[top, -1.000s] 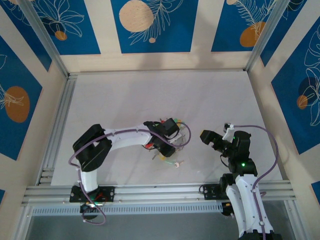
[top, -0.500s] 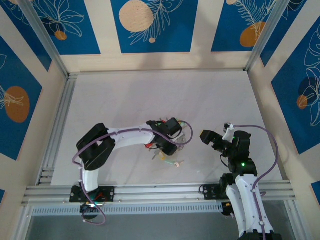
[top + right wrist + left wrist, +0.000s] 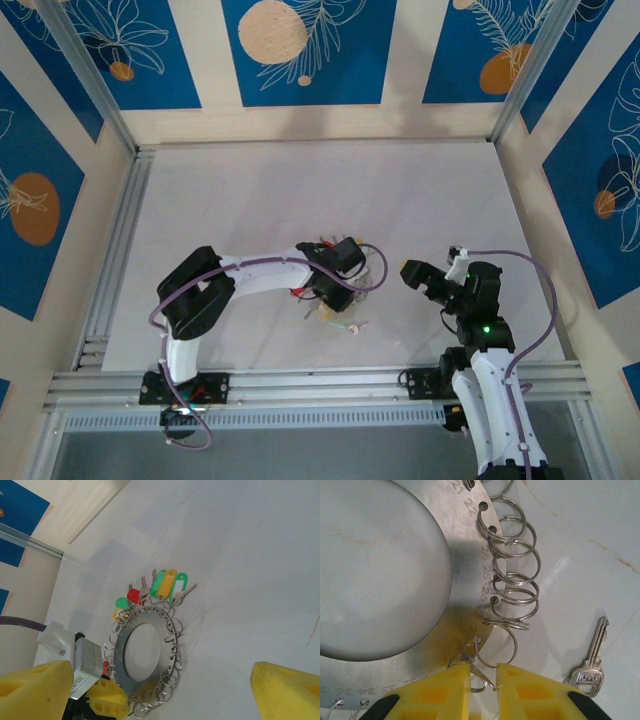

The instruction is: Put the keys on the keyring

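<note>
The keyring is a flat grey metal ring with numbered holes and small split rings along its rim, lying on the table. In the left wrist view my left gripper has its yellow fingers nearly together, not yet pinching the split ring at the rim. A loose silver key lies just to the right. In the right wrist view the keyring carries keys with green, yellow and mint heads and a red one. My right gripper is wide open, apart from the ring. From above, the left gripper is over the keyring.
The table is pale and bare toward the back and left. Aluminium rails run along the near edge and the left side. A pale key lies in front of the ring. The right gripper hovers right of it.
The left arm's elbow has swung a little to the right and the left gripper has edged slightly nearer. The right arm has not moved.
</note>
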`<state>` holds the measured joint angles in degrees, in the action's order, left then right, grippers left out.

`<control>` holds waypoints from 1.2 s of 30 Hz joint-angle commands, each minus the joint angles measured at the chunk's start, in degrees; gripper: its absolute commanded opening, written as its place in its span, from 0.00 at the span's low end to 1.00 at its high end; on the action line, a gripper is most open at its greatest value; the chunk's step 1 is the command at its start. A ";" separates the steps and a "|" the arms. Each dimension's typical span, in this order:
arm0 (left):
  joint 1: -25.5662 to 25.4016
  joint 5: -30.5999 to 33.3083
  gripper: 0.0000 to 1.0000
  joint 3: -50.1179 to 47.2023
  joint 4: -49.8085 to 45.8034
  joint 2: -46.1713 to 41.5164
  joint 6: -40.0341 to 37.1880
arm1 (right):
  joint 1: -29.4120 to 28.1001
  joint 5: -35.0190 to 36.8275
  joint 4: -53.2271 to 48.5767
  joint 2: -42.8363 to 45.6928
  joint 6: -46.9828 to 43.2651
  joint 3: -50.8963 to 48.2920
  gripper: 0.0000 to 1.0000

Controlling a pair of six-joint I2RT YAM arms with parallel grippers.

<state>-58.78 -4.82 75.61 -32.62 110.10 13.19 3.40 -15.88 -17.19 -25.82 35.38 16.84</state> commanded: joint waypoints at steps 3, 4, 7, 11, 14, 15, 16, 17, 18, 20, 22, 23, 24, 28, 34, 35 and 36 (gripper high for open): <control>-0.54 0.68 0.17 1.69 -1.74 0.73 -0.01 | 0.04 0.15 0.84 0.00 -0.66 -0.67 0.92; -0.47 0.68 0.17 1.77 -1.88 0.80 0.00 | 0.03 0.15 0.82 -0.02 -0.64 -0.67 0.92; -0.54 1.12 0.16 1.73 -2.43 0.73 -0.18 | 0.03 0.14 0.84 -0.01 -0.65 -0.67 0.92; -0.52 1.17 0.22 1.73 -2.89 0.73 -0.27 | 0.02 0.06 0.82 0.02 -0.65 -0.67 0.92; -0.60 1.37 0.23 1.49 -2.76 0.99 -0.13 | 0.03 0.05 0.72 0.13 -0.75 -0.67 0.92; -0.59 1.55 0.23 1.31 -2.63 1.08 -0.23 | 0.05 0.06 0.75 0.07 -0.70 -0.67 0.92; -0.65 1.72 0.23 1.21 -2.62 1.16 -0.27 | 0.03 -0.03 0.75 0.08 -0.76 -0.67 0.92; -0.63 1.83 0.22 1.12 -2.49 1.17 -0.28 | 0.03 -0.06 0.75 0.16 -0.70 -0.67 0.92; -0.62 1.83 0.21 1.05 -2.39 1.17 -0.27 | 0.03 -0.03 0.75 0.12 -0.75 -0.67 0.92; -0.64 1.83 0.18 1.09 -2.28 1.08 -0.27 | 0.03 -0.07 0.75 0.17 -0.75 -0.67 0.92; -0.70 1.83 0.16 1.11 -2.27 0.99 -0.35 | 0.03 -0.03 0.75 0.25 -0.73 -0.67 0.92; -0.70 1.83 0.14 1.20 -2.36 0.99 -0.36 | 0.03 -0.06 0.71 0.25 -0.66 -0.67 0.92; -0.66 1.83 0.13 1.21 -2.51 0.95 -0.38 | 0.03 -0.03 0.67 0.32 -0.82 -0.68 0.92; -0.68 2.05 0.06 0.94 -2.80 0.43 -0.35 | 0.03 -0.03 0.49 0.60 -0.81 -0.67 0.92; -0.39 4.41 0.00 0.59 -4.91 -2.93 -1.67 | 0.03 -0.25 0.27 1.12 -0.89 -0.76 0.92; -0.28 4.68 0.00 0.46 -5.32 -3.87 -2.08 | 0.03 -0.48 0.23 1.33 -0.91 -0.77 0.92; -0.22 4.77 0.00 0.26 -5.51 -5.05 -2.73 | 0.03 -0.74 0.23 1.54 -0.93 -0.76 0.92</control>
<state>-58.81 -1.85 75.81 -35.29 109.27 12.47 3.40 -15.88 -17.21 -25.34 35.38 16.84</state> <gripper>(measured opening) 0.042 0.916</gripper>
